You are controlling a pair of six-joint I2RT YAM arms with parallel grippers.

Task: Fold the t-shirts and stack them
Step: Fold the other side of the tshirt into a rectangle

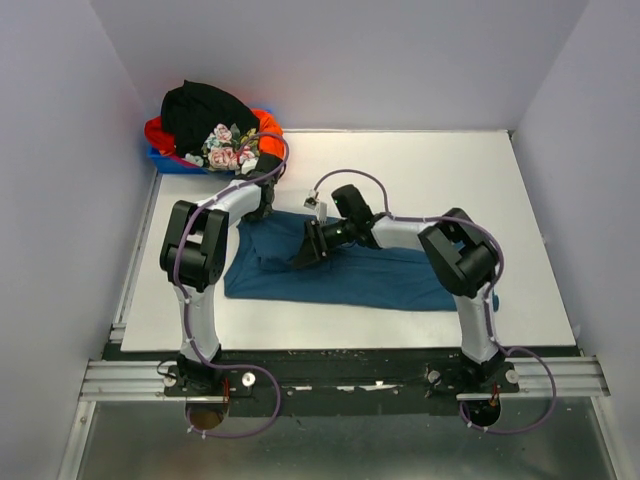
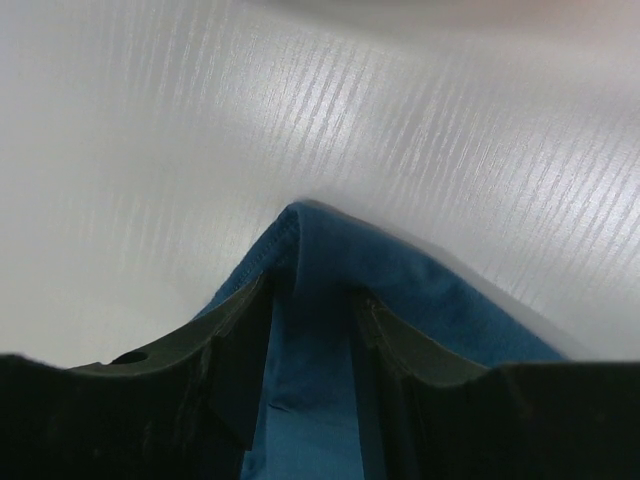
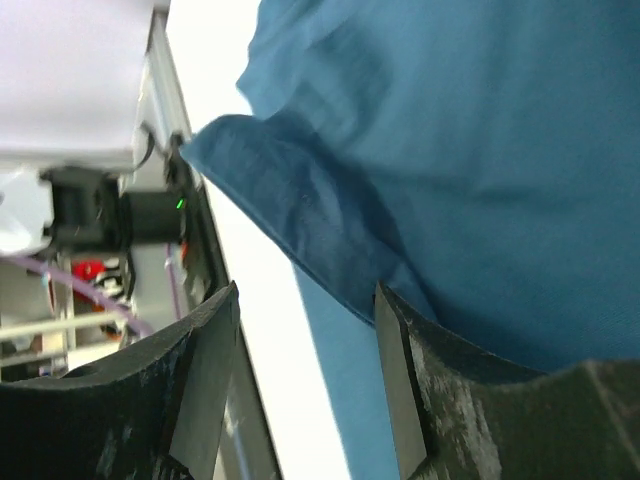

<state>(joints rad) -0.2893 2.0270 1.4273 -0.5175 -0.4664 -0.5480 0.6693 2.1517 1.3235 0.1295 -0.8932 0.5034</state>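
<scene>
The left pincer [image 2: 312, 295] is drawn narrow on a raised corner of the teal t-shirt [image 2: 400, 290], a strip of hem running between its dark fingers [image 2: 235, 365]; where the pads meet the cloth is lost in shadow at the bottom of the left wrist view. From above, this pincer is hidden under its own wrist at the shirt's far left corner. The right pincer [image 3: 306, 295] stands with its jaws apart and white bench [image 3: 265, 330] showing between them, while a loose fold of the teal cloth hangs against one finger [image 3: 400, 400]; whether that fold is caught cannot be told. In the overhead view the right pincer [image 1: 303, 250] sits low over the rumpled upper middle of the teal t-shirt [image 1: 340, 280], which lies spread across the near half of the bench [image 1: 420, 170], its right end partly covered by the right arm. At the far left corner, a blue bin [image 1: 168, 163] holds a heap of a black shirt [image 1: 205, 108], an orange-red shirt [image 1: 155, 131] and a flowered shirt [image 1: 230, 148], the bin mostly buried beneath them.
</scene>
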